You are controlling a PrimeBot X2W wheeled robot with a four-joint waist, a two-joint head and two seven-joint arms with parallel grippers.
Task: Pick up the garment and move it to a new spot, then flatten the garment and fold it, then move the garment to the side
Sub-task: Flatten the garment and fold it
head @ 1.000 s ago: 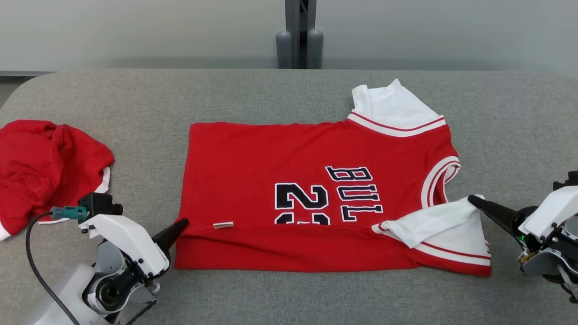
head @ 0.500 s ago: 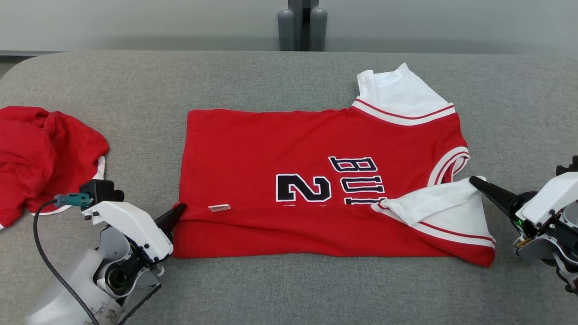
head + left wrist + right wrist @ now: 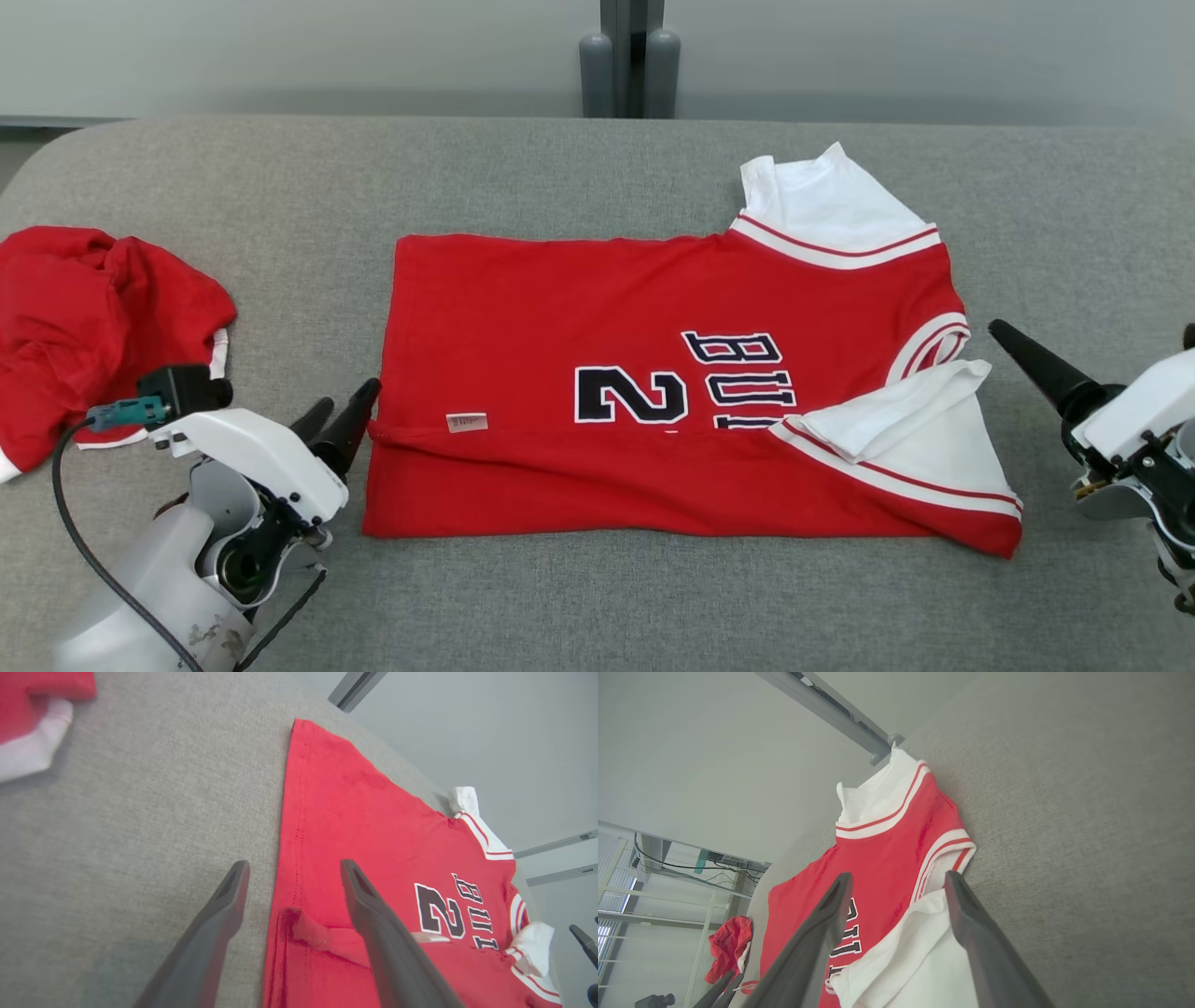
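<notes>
Lying flat mid-table: garment (image 3: 644, 308), a red jersey, hem toward the robot's left, neck toward its right. Print is black with white outline, "2" and "BU" readable, and the lower part of it is covered. The near long edge is folded up over the body in a band running hem to shoulder. Small white tag (image 3: 466, 422) sits right at the fold line near the hem. Sleeves are white with red stripes. The far sleeve (image 3: 822, 201) sticks out past the far edge, while the near sleeve (image 3: 896, 420) is doubled over onto the chest.

Left gripper (image 3: 347, 397): fingers spread, gripping nothing, at the hem edge by the fold corner. In the left wrist view one finger is over the grey table (image 3: 117, 826) and the other over red cloth. Contact with the cloth: cannot tell.

Right gripper (image 3: 897, 875): fingers spread, nothing between them, near the doubled sleeve but apart from it in the head view.

Second red garment (image 3: 103, 317) is crumpled at the table's left end, well apart from the jersey.
</notes>
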